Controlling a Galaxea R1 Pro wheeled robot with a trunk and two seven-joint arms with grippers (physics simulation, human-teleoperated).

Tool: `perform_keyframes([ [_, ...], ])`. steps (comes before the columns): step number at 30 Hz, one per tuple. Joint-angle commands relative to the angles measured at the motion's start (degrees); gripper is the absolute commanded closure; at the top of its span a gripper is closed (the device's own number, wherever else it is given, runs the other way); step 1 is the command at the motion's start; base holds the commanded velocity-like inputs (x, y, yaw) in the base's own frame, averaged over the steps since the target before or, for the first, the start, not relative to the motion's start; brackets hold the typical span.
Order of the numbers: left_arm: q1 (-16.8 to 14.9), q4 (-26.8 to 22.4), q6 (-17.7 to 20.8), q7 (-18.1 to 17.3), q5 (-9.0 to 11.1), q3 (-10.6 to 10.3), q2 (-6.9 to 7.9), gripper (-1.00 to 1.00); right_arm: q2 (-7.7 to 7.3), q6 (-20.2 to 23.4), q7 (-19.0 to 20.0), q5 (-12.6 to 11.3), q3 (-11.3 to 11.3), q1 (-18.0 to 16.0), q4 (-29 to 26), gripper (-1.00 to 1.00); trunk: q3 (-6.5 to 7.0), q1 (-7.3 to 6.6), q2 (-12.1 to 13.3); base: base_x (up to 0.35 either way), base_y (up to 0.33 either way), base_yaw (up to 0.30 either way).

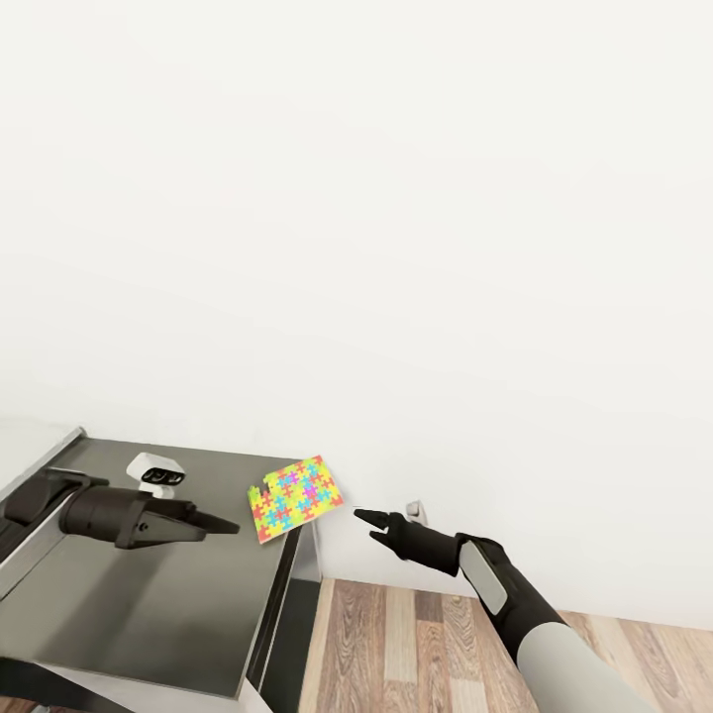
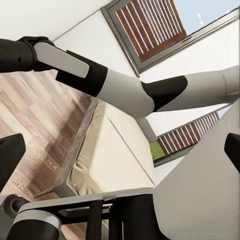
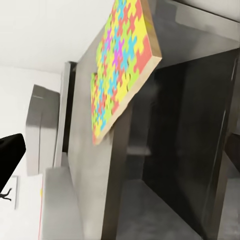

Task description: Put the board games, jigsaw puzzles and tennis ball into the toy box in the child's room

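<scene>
We see one jigsaw puzzle [image 1: 295, 498] overhanging the table's [image 1: 149, 604] far right corner. The left gripper [image 1: 223, 525] hovers over the table, the right gripper [image 1: 362, 516] beside that corner; finger state of both: we cannot tell.

arms: black, grey-white panels | gripper [image 1: 358, 514]: black (tapered fingers)

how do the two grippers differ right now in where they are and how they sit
The left gripper hovers over the dark grey table, pointing toward the jigsaw puzzle; the right gripper hangs off the table's edge above the wood floor, pointing back at the puzzle's overhanging corner. The left sits farther from it, the right close beside. Both are empty, touching nothing.
</scene>
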Motion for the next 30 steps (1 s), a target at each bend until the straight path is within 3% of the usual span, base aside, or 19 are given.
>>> perform_keyframes([
  [1,-0.04,-0.02,0.6,-0.19,0.23,-0.11,0.05,-1.0,0.01,0.3,-0.08,-0.36,0.03,-0.05,-0.02,-1.0,-0.05,0.01,-0.03,0.118,0.145,0.0],
  [9,0.01,-0.07,0.6,-0.19,0.34,0.04,0.1,-1.0,0.03,-0.41,-0.08,-0.36,0.03,-0.04,0.11,-1.0,-0.05,0.01,-0.03,0.124,0.106,0.0],
  [23,0.04,-0.07,0.6,-0.19,0.41,0.07,0.16,-1.0,-0.02,0.15,-0.59,-0.61,0.03,-0.31,0.41,-1.0,-0.05,0.01,-0.03,0.138,-0.022,0.0],
  [30,0.09,-0.64,0.6,-0.19,0.5,0.01,1.63,-1.0,0.01,0.22,-0.61,-0.63,0.02,-0.33,0.42,-1.0,-0.05,0.01,-0.03,0.117,-0.002,0.0],
])
